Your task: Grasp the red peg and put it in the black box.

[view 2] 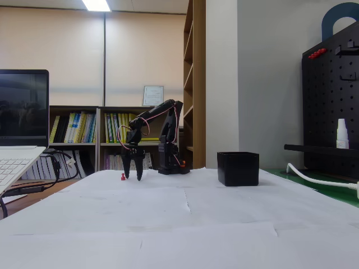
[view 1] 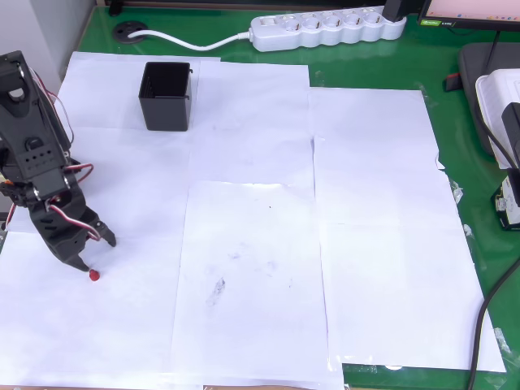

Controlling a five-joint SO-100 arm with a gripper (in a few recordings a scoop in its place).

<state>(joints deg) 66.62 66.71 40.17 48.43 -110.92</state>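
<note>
A tiny red peg (view 1: pixel 94 275) lies on the white paper at the left of the overhead view; in the fixed view the red peg (view 2: pixel 123 177) stands just left of the fingers. My black gripper (view 1: pixel 97 253) hangs low over the paper with its jaws spread apart, one fingertip (view 1: pixel 84 265) right next to the peg and the other (view 1: pixel 110 240) farther off. Nothing is held between them. The gripper (view 2: pixel 132 176) points straight down in the fixed view. The black box (view 1: pixel 166 95) stands open-topped at the upper left, well away from the peg; in the fixed view the box (view 2: pixel 238 168) is at the right.
White paper sheets (view 1: pixel 260 244) cover a green table (view 1: pixel 455 73). A white power strip (view 1: pixel 329 28) with its cable lies along the top edge. A laptop (view 2: pixel 19 151) sits at the left of the fixed view, and a black pegboard (view 2: pixel 331 106) stands at the right.
</note>
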